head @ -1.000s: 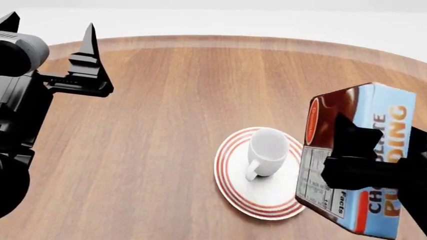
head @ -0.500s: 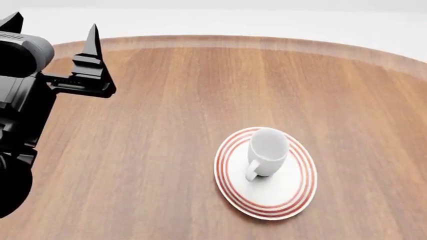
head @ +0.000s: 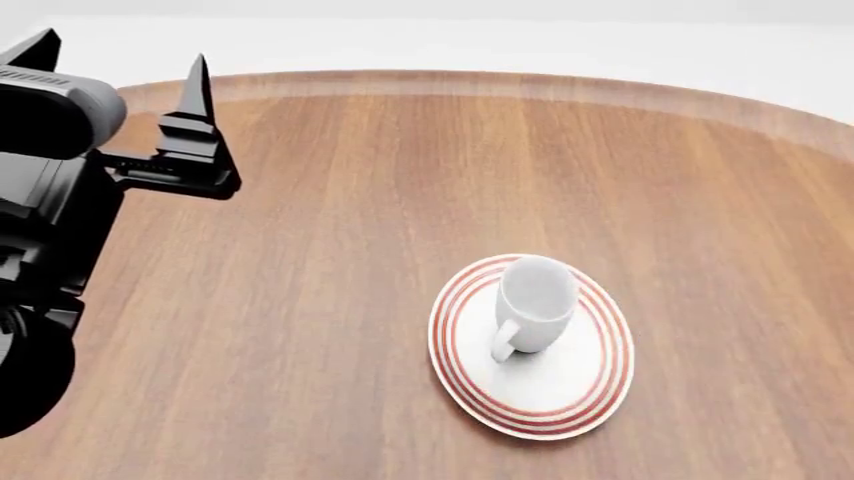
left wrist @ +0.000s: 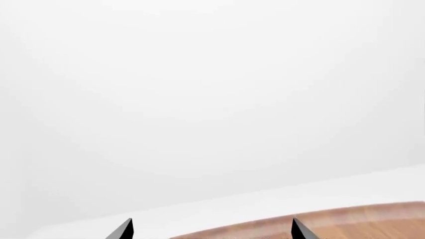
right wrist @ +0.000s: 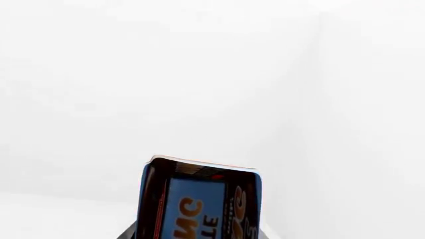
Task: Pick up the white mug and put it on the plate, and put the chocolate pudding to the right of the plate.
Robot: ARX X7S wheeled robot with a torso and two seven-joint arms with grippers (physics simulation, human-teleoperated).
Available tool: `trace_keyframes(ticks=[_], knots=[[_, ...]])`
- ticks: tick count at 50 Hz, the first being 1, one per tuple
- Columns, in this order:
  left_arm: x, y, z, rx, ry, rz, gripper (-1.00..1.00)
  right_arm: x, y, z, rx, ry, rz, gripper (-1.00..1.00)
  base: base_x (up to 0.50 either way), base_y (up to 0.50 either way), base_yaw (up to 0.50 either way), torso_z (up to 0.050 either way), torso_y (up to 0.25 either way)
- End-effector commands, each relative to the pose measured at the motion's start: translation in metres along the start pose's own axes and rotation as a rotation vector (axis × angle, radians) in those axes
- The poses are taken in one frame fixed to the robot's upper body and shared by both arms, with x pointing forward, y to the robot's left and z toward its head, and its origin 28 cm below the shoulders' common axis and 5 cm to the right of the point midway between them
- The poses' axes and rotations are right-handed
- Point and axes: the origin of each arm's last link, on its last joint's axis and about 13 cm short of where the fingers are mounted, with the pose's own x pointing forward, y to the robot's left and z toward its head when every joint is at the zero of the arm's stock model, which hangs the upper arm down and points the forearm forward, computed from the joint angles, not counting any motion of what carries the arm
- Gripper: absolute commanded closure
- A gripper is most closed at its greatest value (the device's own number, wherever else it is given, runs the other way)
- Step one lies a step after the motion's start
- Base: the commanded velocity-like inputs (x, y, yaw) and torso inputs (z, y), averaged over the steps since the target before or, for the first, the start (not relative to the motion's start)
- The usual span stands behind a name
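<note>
Item: white mug [head: 535,300]. Upright on the plate [head: 587,385], handle toward the camera, sitting slightly toward the far side of the plate's centre. This half of the task reads as done.

Item: plate. Round, white, red-ringed; lies on the wooden tabletop [head: 334,250] right of the middle of the head view. The tabletop to its right is bare.

Item: chocolate pudding [right wrist: 199,204]. Absent from the head view now; a second ago it filled that view's right edge, held in front of the plate's right side, and half a second ago it was already gone from there. Now seen only in the right wrist view, close to the camera, blue face and orange lettering against blank white background, no tabletop behind it.

Item: right pincer. Only dark slivers show at the carton's base in the right wrist view; the carton sits where a held thing would, so it is judged to be pinching the carton, though the fingertips cannot be seen.

Item: left pincer [head: 114,60]. Spread, empty, raised at the tabletop's far left edge, well apart from the plate; it has drifted slightly since a second ago.

Reading: the carton has been carried out of the head camera's sight, not set down. Placement right of the plate remains outstanding.
</note>
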Motion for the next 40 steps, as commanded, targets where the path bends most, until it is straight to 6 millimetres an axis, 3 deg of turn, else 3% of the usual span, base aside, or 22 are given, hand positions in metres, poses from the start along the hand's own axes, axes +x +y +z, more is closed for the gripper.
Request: trace_keyframes(ticks=[1,7,21,28,40], knots=[[0.003,-0.004,0.002,0.002,-0.024,-0.031,-1.00,0.048,0.008,-0.009,-0.044,0.176,0.157,1.00,0.00,0.00,0.00,0.000,0.000],[0.004,-0.004,0.001,0.004,-0.024,-0.034,-1.00,0.066,0.015,-0.014,-0.070,0.262,0.238,1.00,0.00,0.00,0.00,0.000,0.000],[0.005,-0.006,0.002,0.008,-0.023,-0.048,-1.00,0.089,0.011,-0.031,-0.057,0.448,0.196,1.00,0.00,0.00,0.00,0.000,0.000],[0.006,-0.008,0.002,0.006,-0.023,-0.053,-1.00,0.095,0.013,-0.038,-0.016,0.505,0.174,1.00,0.00,0.00,0.00,0.000,0.000],[0.006,-0.009,0.004,0.007,-0.026,-0.059,-1.00,0.094,0.026,-0.059,-0.169,0.612,0.290,1.00,0.00,0.00,0.00,0.000,0.000]])
